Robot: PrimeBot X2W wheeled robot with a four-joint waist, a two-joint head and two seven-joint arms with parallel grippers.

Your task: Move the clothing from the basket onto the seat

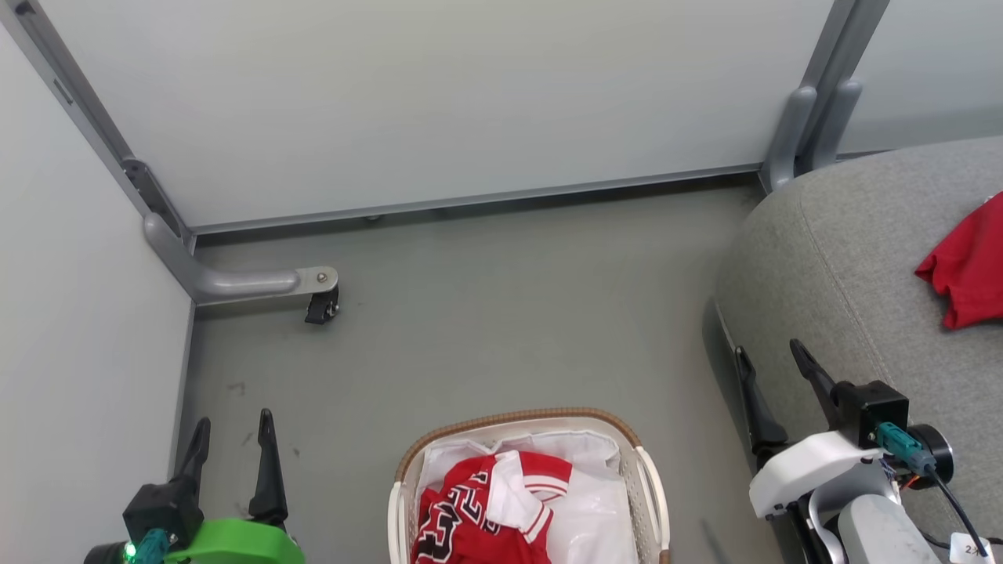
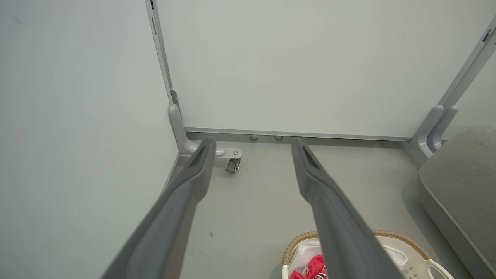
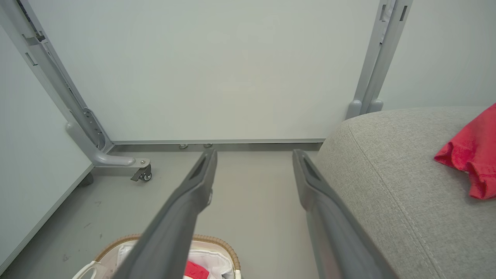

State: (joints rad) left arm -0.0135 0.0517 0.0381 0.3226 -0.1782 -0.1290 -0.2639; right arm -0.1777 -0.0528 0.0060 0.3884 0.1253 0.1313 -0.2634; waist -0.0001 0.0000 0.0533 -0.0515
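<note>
2 tools show in the head view, each with its fingers spread wide and nothing between them. The left tool point(image 1: 235, 419) sits at 7 o'clock above bare floor point(image 1: 509, 313). The right tool point(image 1: 768, 348) sits at 4 o'clock, its tips seen against the rounded flank of the seat point(image 1: 846, 258); whether they touch the fabric I cannot tell.

Between the 2 tools, at 6 o'clock, stands the basket point(image 1: 517, 415). Its brown woven rim curves across the far side, and the bottom edge of the picture cuts off its near half. The red jersey point(image 1: 478, 509) lies inside it toward 7 o'clock, crumpled, with a white sleeve and striped trim uppermost. Its black lettering is folded and cropped, so it cannot be read. A white liner point(image 1: 588, 501) fills the side toward 5 o'clock. In each wrist view 1 dark finger crosses the basket and hides most of what it holds, leaving a scrap of red beside white.

The seat fills the 3 o'clock side, with a stitched seam running down it. On it lies the plain red garment point(image 1: 968, 270), bunched and well apart from the basket. The right edge cuts it off, so its full shape cannot be made out.

Farther out, pale partition panels point(image 1: 439, 102) close the space from 9 to 1 o'clock. At 10 o'clock a grey foot ends in a small black castor point(image 1: 321, 305) on the floor.
</note>
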